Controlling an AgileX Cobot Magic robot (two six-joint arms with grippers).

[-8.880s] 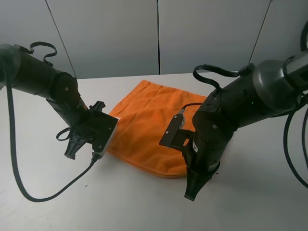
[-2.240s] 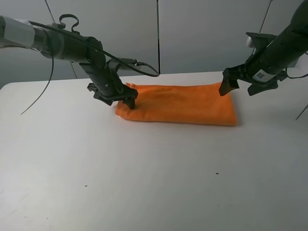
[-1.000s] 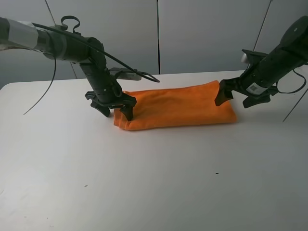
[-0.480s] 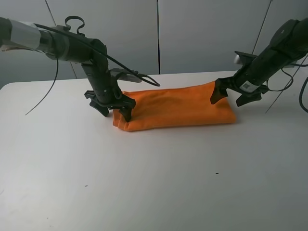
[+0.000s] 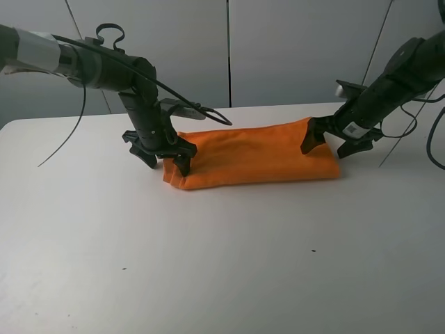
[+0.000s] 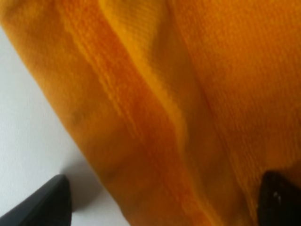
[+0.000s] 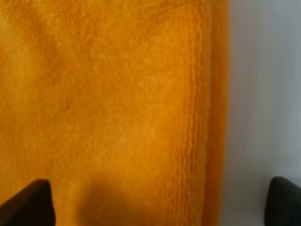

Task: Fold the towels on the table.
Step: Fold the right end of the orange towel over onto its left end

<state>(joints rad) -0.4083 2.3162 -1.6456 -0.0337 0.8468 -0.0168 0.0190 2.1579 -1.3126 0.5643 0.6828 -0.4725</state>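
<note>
The orange towel (image 5: 254, 156) lies on the white table (image 5: 222, 264) as a long folded strip running left to right. My left gripper (image 5: 165, 158) is open and stands low over the towel's left end. In the left wrist view the towel (image 6: 155, 94) fills most of the picture, with one fingertip (image 6: 47, 205) over bare table and the other over cloth. My right gripper (image 5: 327, 145) is open at the towel's right end. In the right wrist view the towel (image 7: 117, 94) shows its hemmed edge, and one fingertip (image 7: 284, 200) is beyond that edge. Neither gripper holds anything.
Grey wall panels (image 5: 229, 49) close off the table's far edge. A black cable (image 5: 59, 142) hangs from the left arm, and another cable (image 5: 396, 142) trails beside the right arm. A tiny dark speck (image 5: 313, 251) marks the table in front of the towel.
The once spread-out towel now lies as a narrow strip. Over the last second my right gripper has shifted a little to the left over the towel's right end. The left gripper has barely moved.
</note>
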